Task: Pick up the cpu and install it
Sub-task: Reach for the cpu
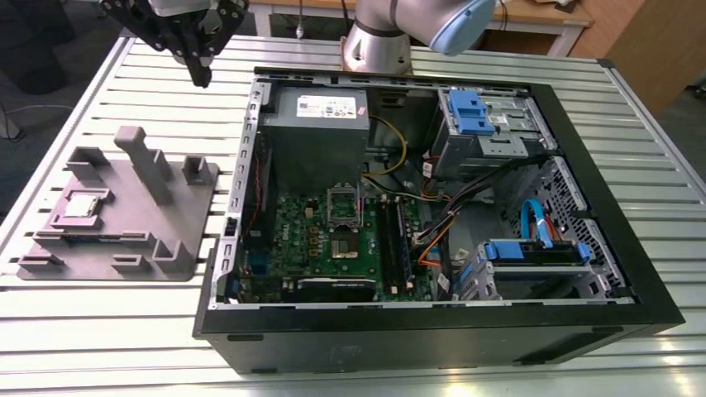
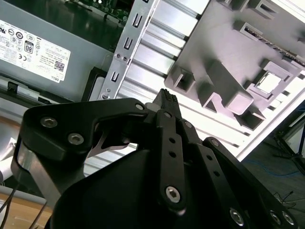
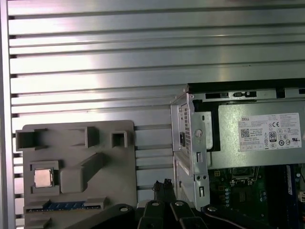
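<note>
Ribbed metal table [image 1: 99, 331] — wooden desk [image 1: 541, 11], perhaps, behind.

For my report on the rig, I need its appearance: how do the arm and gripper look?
The arm is a silvery-grey metal tube with a rounded pale blue joint cap. The gripper is black, built of flat linked bars held by silver screws, narrowing to slim tips.

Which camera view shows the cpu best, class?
The first wrist view: it looks straight down on the cpu, its whole square top lying in the grey holder. The exterior view shows it from a slant; the second wrist view shows it pale with glare.
</note>
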You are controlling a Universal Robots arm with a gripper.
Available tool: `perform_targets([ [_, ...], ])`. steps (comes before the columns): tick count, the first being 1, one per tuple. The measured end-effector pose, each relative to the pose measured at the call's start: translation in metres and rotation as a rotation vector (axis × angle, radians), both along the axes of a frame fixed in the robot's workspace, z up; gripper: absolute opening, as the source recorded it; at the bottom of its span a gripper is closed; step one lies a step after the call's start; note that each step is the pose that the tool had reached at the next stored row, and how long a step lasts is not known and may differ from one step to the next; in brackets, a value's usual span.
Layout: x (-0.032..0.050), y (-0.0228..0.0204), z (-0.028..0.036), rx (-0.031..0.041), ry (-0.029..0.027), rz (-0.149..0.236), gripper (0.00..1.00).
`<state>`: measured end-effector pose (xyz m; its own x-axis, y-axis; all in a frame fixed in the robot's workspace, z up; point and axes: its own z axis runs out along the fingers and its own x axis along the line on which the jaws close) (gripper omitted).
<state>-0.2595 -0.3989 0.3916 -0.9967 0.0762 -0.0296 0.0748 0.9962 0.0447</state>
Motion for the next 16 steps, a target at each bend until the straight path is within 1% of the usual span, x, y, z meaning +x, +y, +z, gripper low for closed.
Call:
perform_targets([
  [8,-0.0128,0.0,-0.0006,0.0001,-0.0019,0.0,0.11],
  [13,-0.0166,0.0,-0.0005,-0.0001,-0.002,0.0,0.11],
  [16,-0.0206,0.0,-0.0008,0.0,-0.0024,0.0,0.11],
])
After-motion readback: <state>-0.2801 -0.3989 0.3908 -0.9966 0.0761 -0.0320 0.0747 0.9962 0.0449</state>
